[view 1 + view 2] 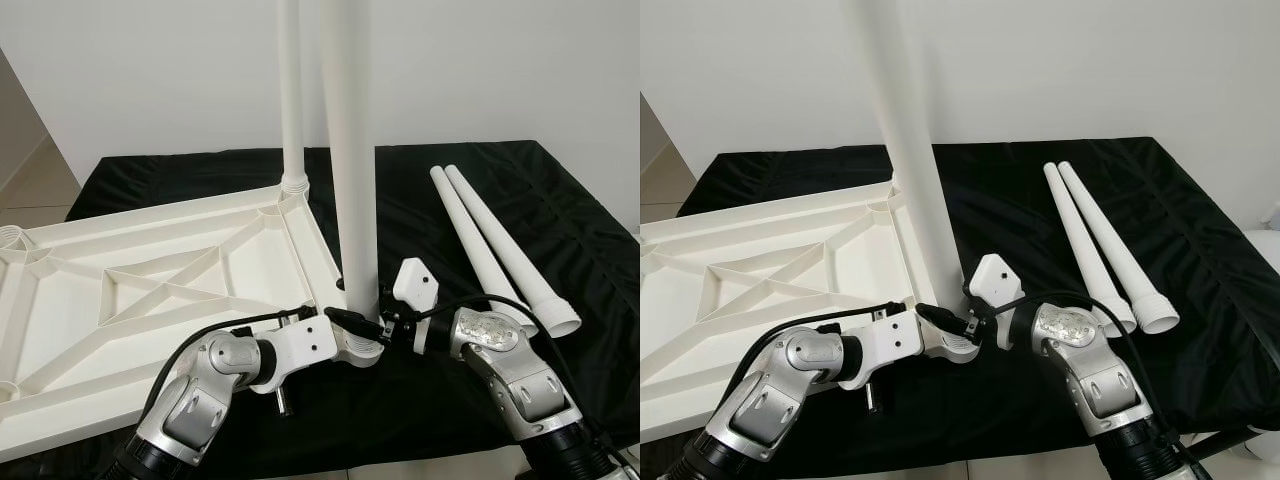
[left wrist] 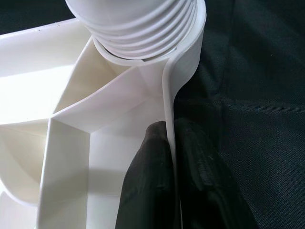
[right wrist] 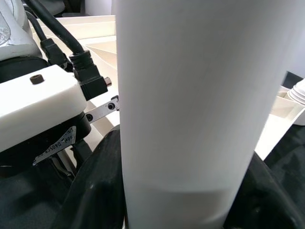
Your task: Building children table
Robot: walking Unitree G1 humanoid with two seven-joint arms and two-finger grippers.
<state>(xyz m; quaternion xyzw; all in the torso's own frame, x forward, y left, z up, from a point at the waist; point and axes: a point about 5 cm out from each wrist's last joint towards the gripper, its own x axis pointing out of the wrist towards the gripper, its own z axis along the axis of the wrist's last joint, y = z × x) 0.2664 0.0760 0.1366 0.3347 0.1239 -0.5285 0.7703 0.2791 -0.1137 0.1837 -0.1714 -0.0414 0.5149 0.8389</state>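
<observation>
The white ribbed tabletop (image 1: 150,215) lies upside down on a black-draped table. One white leg (image 1: 290,100) stands screwed into its far right corner. A second leg (image 1: 350,150) stands upright at the near right corner, its threaded end (image 2: 138,24) sitting in the corner socket. My right gripper (image 3: 178,191) is shut on this leg low down, one finger (image 3: 95,191) on each side. My left gripper (image 2: 170,125) is shut on the tabletop's thin rim (image 2: 183,71) just beside that socket, one finger inside the rim and one outside.
Two loose white legs (image 1: 490,250) lie side by side on the black cloth (image 1: 560,200) to the right, wide ends toward me. A white wall stands behind the table. Floor tiles show at the far left.
</observation>
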